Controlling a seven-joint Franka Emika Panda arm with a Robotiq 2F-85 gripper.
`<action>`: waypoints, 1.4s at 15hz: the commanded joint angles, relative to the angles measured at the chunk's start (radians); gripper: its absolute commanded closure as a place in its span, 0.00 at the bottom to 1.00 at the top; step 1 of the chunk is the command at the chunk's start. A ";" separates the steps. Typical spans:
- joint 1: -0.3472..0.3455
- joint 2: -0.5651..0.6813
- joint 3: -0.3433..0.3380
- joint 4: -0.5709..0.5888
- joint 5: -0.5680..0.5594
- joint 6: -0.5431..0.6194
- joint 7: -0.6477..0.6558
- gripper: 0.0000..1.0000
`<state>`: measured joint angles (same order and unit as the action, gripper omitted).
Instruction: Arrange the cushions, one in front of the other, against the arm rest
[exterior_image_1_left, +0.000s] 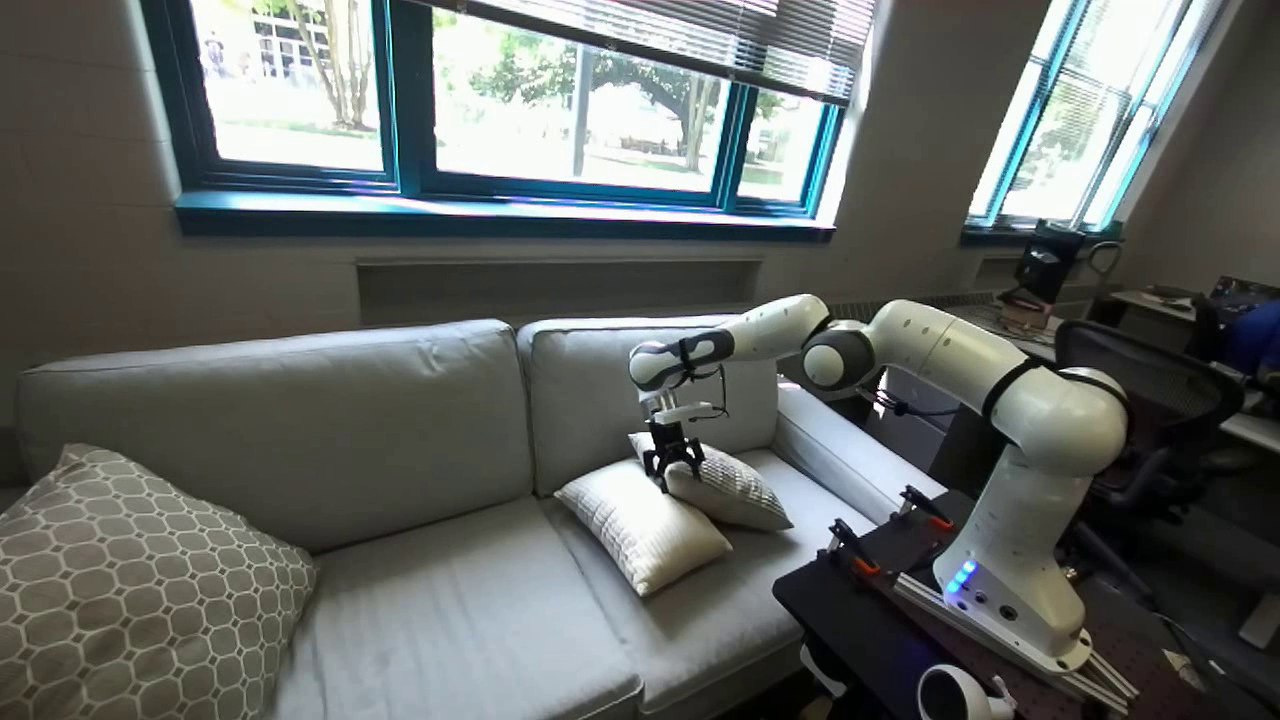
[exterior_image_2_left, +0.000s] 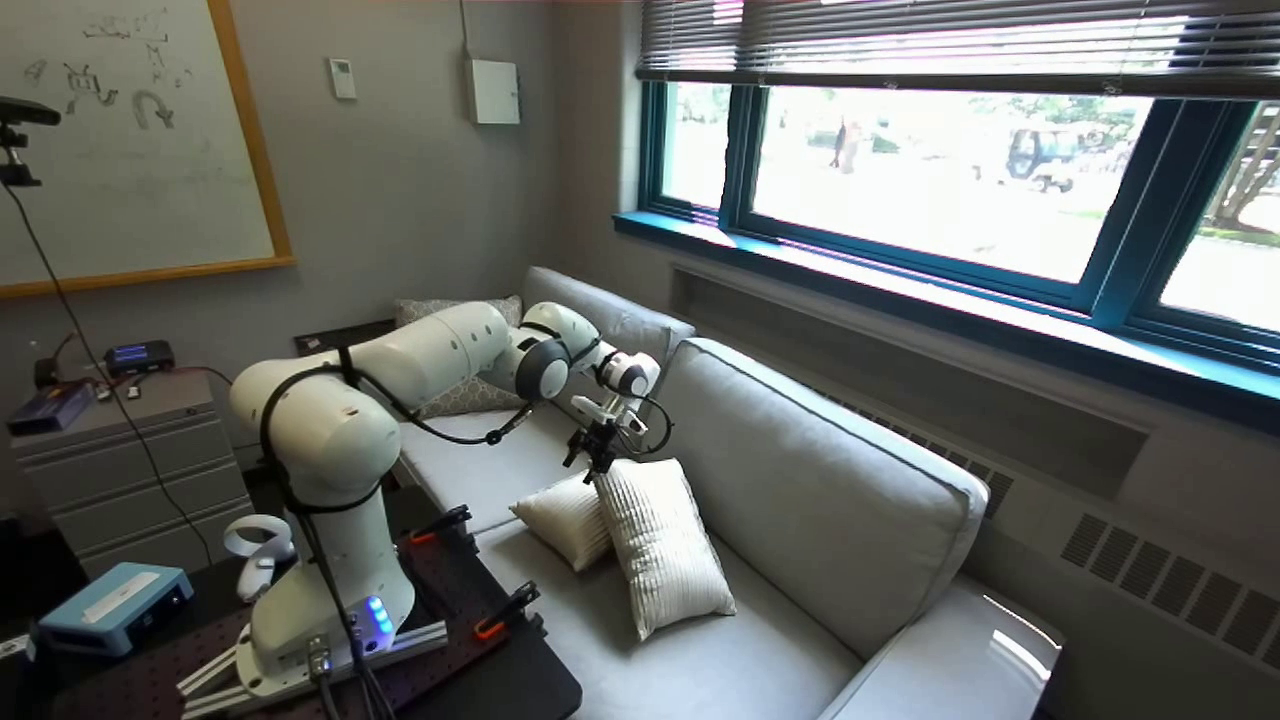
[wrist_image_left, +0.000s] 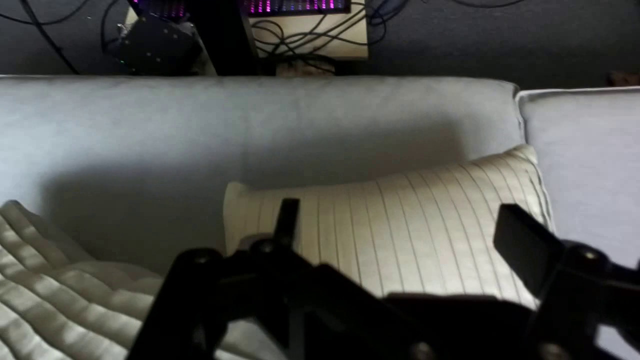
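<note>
Two cream cushions rest on the right-hand seat in an exterior view: the nearer cushion lies toward the middle seam, and the farther cushion leans closer to the arm rest. Seat fabric shows between that cushion and the arm rest. My gripper hangs just above where the cushions meet. In the wrist view the gripper has its fingers wide apart over the seam-side cushion, with nothing clamped; whether they touch it I cannot tell. The ridged second cushion shows at lower left.
A larger patterned cushion sits at the sofa's far end. The sofa back rises behind the cushions. The robot's black table, with clamps on its edge, stands close to the seat front.
</note>
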<state>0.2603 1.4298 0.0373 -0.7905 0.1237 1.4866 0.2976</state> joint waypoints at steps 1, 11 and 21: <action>0.008 0.137 -0.051 0.236 -0.052 -0.177 0.040 0.00; -0.011 0.040 -0.041 0.202 -0.089 0.102 0.070 0.00; 0.013 0.035 -0.079 0.160 -0.137 0.354 0.112 0.00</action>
<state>0.2731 1.4646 -0.0222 -0.6138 0.0134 1.8134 0.3712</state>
